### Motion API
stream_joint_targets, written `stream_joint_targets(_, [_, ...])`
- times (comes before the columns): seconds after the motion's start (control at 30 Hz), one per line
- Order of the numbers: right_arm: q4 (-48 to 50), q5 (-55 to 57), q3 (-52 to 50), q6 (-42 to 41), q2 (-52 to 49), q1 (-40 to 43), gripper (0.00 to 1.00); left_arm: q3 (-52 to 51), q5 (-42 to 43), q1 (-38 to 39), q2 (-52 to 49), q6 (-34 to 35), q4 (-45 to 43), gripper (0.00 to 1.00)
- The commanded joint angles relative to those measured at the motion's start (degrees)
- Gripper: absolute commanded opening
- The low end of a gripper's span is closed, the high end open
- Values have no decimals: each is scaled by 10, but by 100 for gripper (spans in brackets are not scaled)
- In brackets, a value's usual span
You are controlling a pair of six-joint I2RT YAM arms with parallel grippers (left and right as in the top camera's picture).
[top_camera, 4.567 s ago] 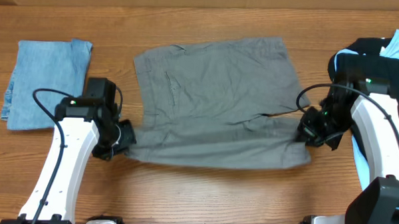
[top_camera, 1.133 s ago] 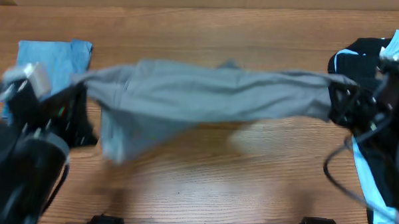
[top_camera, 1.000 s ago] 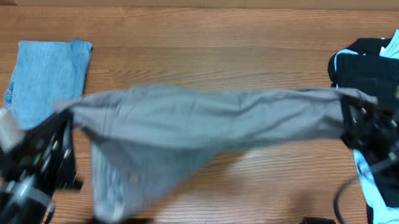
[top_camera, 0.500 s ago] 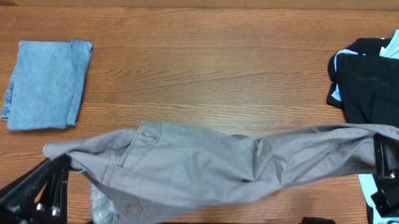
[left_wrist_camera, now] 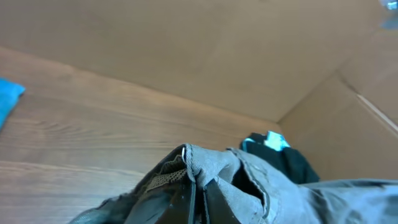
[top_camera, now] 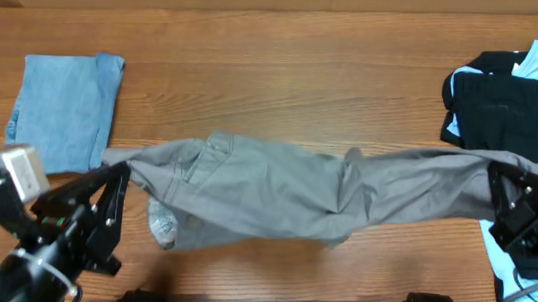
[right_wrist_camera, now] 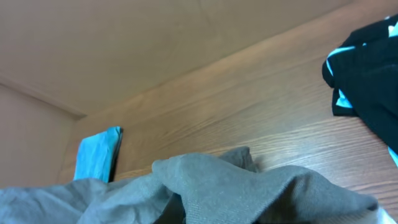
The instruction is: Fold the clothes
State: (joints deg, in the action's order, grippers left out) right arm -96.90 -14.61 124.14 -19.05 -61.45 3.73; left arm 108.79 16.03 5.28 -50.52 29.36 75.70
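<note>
At the far left of your table (top_camera: pixel 272 70) the denim-blue garment (top_camera: pixel 62 112) lies folded into a neat upright rectangle, well apart from the rest of the clothes. Just below and beside it, your left gripper (top_camera: pixel 117 174) is clenched on the left end of the grey garment (top_camera: pixel 276 192); in the left wrist view the cloth (left_wrist_camera: pixel 249 186) bunches up right at the dark fingers (left_wrist_camera: pixel 198 198), with a stitched seam edge folded over them. From there the grey garment runs as one long, drawn-out band across the near half of the table, waistband and a stitched pocket showing toward its left part, a pale lining patch (top_camera: pixel 163 228) hanging under it, and a crease near its middle. You cannot tell from above whether its lower edge touches the wood. At its right end your right gripper (top_camera: pixel 501 181) is clamped on the fabric as well; the right wrist view shows the grey cloth (right_wrist_camera: pixel 236 186) heaped just in front of that camera. At the far right the black garment (top_camera: pixel 495 110) sits crumpled at the table's edge, with the light blue garment (top_camera: pixel 507 267) showing near it.
</note>
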Motion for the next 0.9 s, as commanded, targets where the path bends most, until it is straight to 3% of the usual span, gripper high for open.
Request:
stream_joint_targets(0.0, [-1,6,42,0,3,2,4,50,65,1,8,12,7,4])
stream_joint_targets(0.17, [-2,-1,80,-10,5,2,4,99,69,1,8,16,37,4])
stream_joint_targets(0.4, [1,37,29,-32,-33,2,4,46,-75,1,-9,15,26,4])
stream_joint_targets(0.63, [88,14,27,1,-220,1,4,-39,-136,1,-146,-10,-84,4])
stream_joint_targets(0.8, [206,-31,27,16,-402,-1,4,-39,-155,1,-341,-41,-156,4])
stream_joint_targets(0.83, [233,-37,27,15,-431,-3,5,-39,-160,-1,-388,-41,-176,19])
stream_joint_targets(0.87, [274,-40,27,15,-471,-8,30,-39,-167,-2,-431,-44,-198,58])
